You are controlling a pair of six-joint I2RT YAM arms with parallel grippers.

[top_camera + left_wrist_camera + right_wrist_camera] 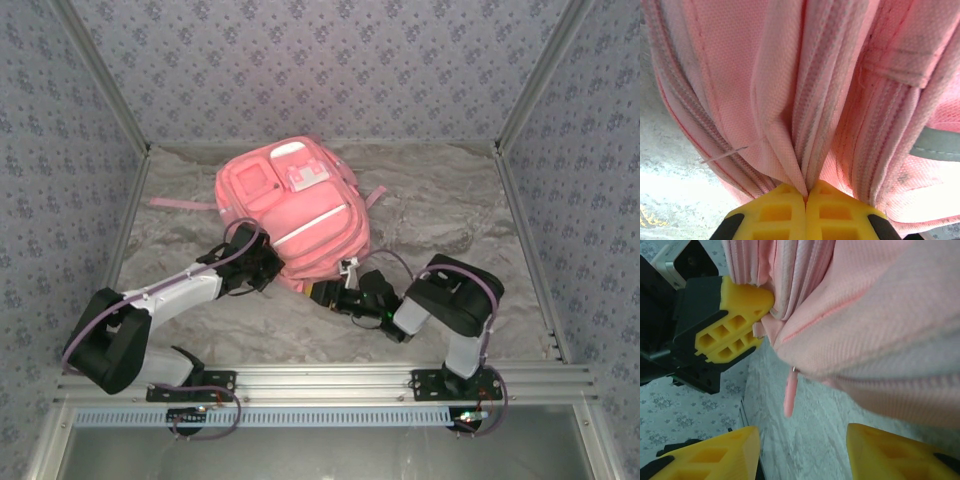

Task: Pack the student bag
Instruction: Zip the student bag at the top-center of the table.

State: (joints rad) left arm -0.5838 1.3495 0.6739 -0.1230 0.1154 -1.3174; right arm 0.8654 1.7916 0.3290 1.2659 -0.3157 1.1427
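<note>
Soft pink fabric student bag (290,215): left fingers (780,215) clamp its zip-edge fabric, right fingers (715,455) stand open, its slim pink zip pull (789,397) just ahead

The soft pink fabric backpack (290,215) lies slantwise on the worktop (450,210) near its far edge, slightly left of centre. White patches (300,178) face up, and the near-end fabric is gathered in folds.
</note>
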